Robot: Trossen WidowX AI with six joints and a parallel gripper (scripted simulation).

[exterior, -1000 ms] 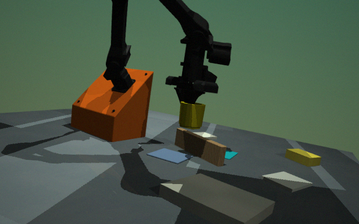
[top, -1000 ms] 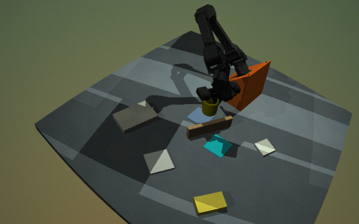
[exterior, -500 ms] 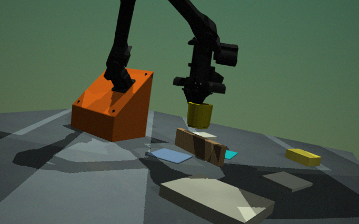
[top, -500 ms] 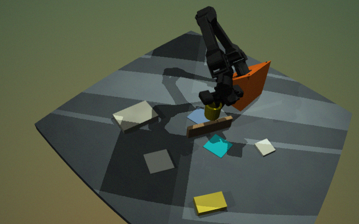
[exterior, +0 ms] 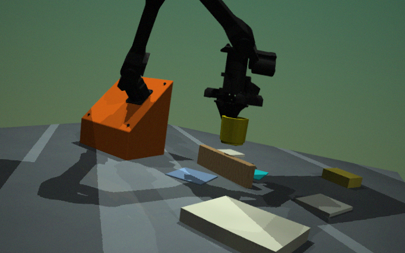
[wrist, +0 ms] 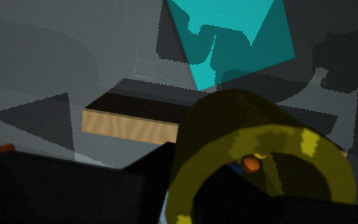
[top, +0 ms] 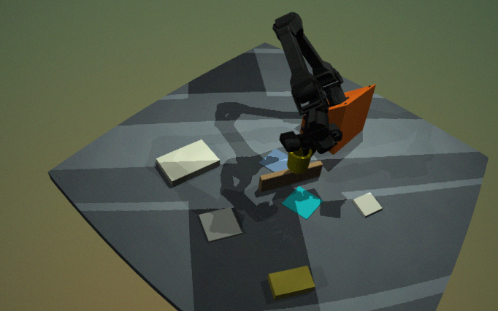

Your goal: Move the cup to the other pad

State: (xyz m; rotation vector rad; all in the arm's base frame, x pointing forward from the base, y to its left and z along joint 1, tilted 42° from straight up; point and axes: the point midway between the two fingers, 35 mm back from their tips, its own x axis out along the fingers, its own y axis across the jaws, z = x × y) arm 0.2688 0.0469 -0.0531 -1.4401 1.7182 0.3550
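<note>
The fingers are clamped on the rim of the yellow cup, held upright in the air above the wooden bar mid-tabletop. An orange marble shows inside. The grey, pale-striped tabletop sits against a plain green backdrop

The arm rises from its mount, folds at the elbow out of frame and descends with the wrist vertical. The end effector points straight down, fingers clamped on the cup, held aloft
</note>
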